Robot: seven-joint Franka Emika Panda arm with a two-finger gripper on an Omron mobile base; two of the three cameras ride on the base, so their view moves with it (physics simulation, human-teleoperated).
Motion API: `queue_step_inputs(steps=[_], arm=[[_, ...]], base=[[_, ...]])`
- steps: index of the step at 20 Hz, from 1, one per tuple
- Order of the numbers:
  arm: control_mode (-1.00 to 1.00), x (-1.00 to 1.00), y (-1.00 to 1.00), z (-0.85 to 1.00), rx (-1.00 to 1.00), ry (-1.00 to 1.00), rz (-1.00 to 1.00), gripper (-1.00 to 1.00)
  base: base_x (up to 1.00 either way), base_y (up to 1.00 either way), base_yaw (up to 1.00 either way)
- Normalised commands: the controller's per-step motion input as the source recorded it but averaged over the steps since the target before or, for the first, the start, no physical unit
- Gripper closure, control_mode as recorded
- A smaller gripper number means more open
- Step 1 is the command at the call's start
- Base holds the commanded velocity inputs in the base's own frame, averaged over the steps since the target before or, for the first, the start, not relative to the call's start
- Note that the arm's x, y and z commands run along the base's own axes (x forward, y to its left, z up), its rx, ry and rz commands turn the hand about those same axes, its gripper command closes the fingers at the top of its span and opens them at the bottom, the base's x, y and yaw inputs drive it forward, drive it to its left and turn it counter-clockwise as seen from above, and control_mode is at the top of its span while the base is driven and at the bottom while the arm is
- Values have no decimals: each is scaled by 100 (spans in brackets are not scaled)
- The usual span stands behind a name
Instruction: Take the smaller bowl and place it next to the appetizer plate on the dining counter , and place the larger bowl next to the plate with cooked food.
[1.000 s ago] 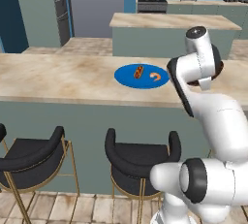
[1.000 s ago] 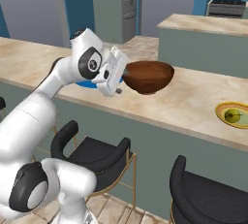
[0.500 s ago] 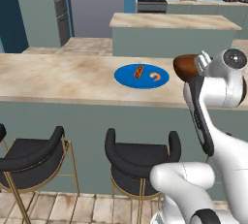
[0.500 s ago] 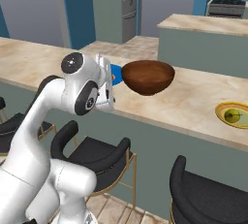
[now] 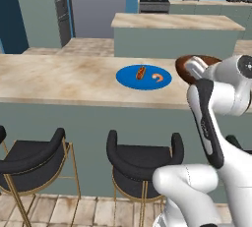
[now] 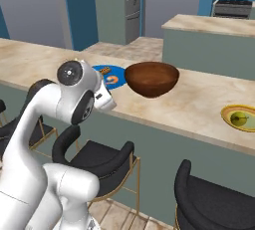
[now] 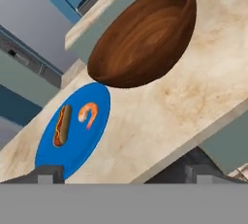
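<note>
Wooden bowl (image 7: 145,36), rigid, glossy and probably slippery, is sitting on the bench (image 7: 193,92) beside the blue plate (image 7: 72,128); the wide-open pincer (image 7: 123,175), holding nothing, would best be gripping its rim.

1. You get bright, even, flat rendered lighting throughout, with no clear source.
2. Shadows are faint; the larger bowl (image 7: 145,36) shows only a soft sheen.
3. Your base views look slightly soft; edges show no distortion.
</note>
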Motion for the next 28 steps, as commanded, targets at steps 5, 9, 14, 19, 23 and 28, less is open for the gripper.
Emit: queue_step_inputs(steps=[5,9,14,19,23,28], arm=[[-100,-12,64,40,-39,0,10,-100],[-100,-25,57,35,-41,0,7,-100],[-100,-20,13,31,-33,1,4,-100],[100,-1,-1,0,-12,2,14,-100],[100,0,0,0,0,0,0,-100],[100,0,0,0,0,0,0,-100]], base=[[0,0,0],[0,0,0],[0,0,0],[-6,-6,1],[-86,-56,0],[-97,-69,-5]])
